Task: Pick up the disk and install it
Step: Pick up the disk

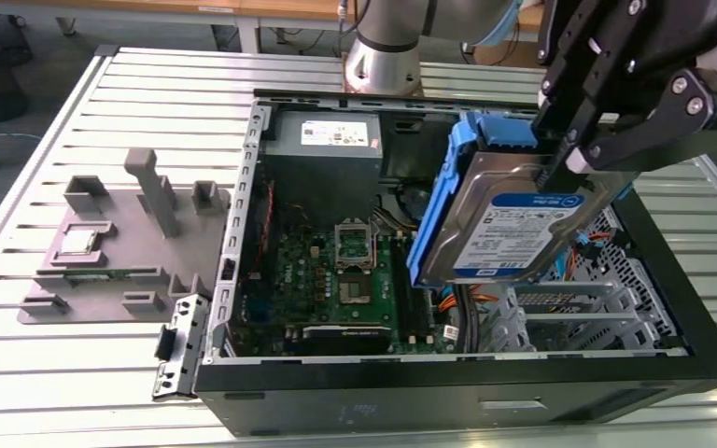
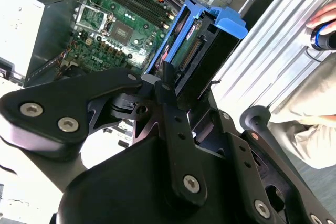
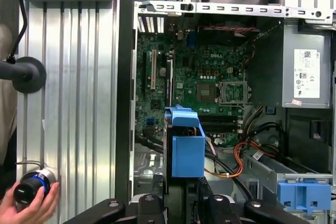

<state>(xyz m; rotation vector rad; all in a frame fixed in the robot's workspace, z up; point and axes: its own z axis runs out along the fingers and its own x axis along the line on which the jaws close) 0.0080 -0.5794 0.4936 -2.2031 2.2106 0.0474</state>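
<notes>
1. The slatted metal surface (image 1: 72, 383) carries an open, black-framed computer case (image 1: 458, 383), lying on its side with the inside exposed.
2. Inside the case, a green motherboard (image 1: 333, 280) covers the floor. A grey power-supply box (image 1: 324, 135) with a white sticker sits at the far end, near the arm's base.
3. A grey moulded fixture (image 1: 122, 243) lies on the surface just beside the case, on the exterior view's left.
4. The disk (image 1: 514, 224) is held up in the air and steeply tilted. It hangs over the case's interior toward the exterior view's right, above the drive cage and orange cables. Its white-and-blue label faces the exterior camera, and blue rails frame its edges. Both wrist views show it too (image 2: 202, 45) (image 3: 187, 150).
5. The black end effector (image 1: 577, 173) is clamped on the disk's upper part, with its fingers pressing on opposite faces.
6. In the first wrist view, a separate blue bracket (image 3: 299, 192) sits in the case's drive bay.
7. In the same view, a person's hand (image 3: 26, 211) rests on a blue-ringed knob (image 3: 32, 184) on the surface, outside the case.
</notes>
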